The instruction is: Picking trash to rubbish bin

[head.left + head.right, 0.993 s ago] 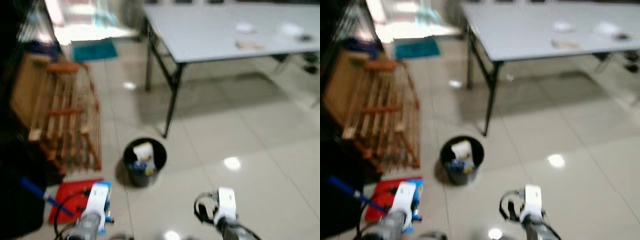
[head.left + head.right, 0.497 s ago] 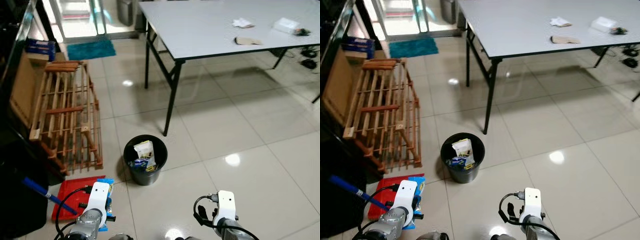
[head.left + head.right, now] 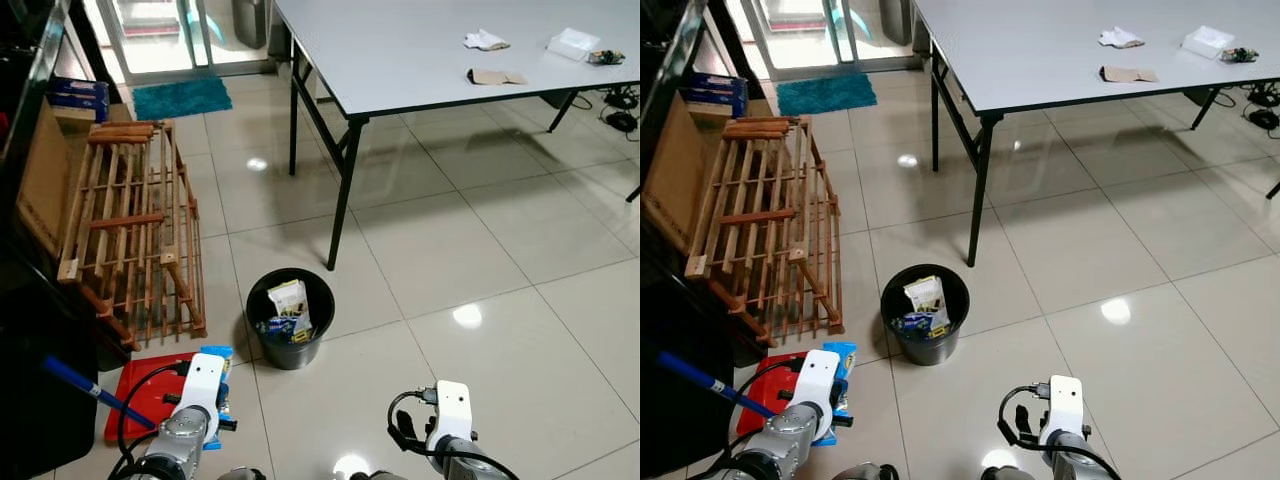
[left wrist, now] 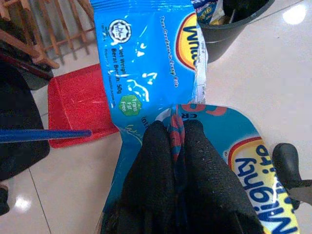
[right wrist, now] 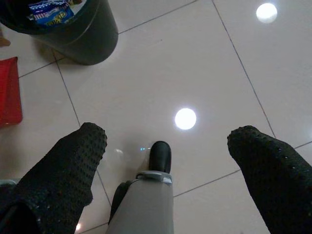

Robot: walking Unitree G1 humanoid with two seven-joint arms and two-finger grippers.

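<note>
A round black rubbish bin (image 3: pixel 290 318) stands on the tiled floor just ahead, holding snack wrappers and a pale carton. My left gripper (image 4: pixel 174 141) is shut on a blue snack bag (image 4: pixel 146 73), which hangs low at my left, short of the bin (image 4: pixel 229 24). The bag's blue edge (image 3: pixel 222 385) peeks out beside my left wrist. My right gripper (image 5: pixel 165 146) is open with nothing between its fingers, low above the floor to the right of the bin (image 5: pixel 73 34).
A wooden slatted rack (image 3: pixel 130 230) leans at the left. A red dustpan (image 3: pixel 140 395) with a blue handle (image 3: pixel 80 385) lies beside my left arm. A grey folding table (image 3: pixel 450 50) with scraps on it stands behind the bin.
The view was blurred a second ago and has steadied. My left arm has shifted slightly forward with the bag. The right arm holds still.
</note>
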